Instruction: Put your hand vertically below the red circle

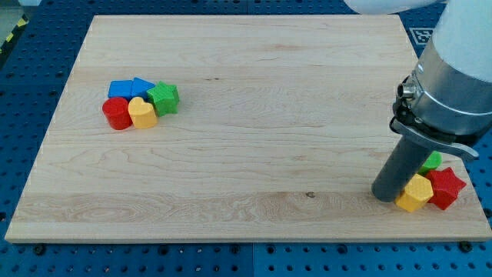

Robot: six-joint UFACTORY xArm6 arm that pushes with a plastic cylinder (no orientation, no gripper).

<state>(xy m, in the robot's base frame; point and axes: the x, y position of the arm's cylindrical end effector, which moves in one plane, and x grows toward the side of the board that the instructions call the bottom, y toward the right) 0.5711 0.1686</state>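
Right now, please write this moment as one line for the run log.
my tip: view's bottom right, beside yellow block | red circle: view's left, in cluster | tip far from red circle | not yet below it

A pale wooden worktop (246, 100) with fine grain fills most of the scene, lying on a blue perforated base (38, 54) studded with rows of small holes, with a strip of yellow-and-black tape (14, 29) at the far left.
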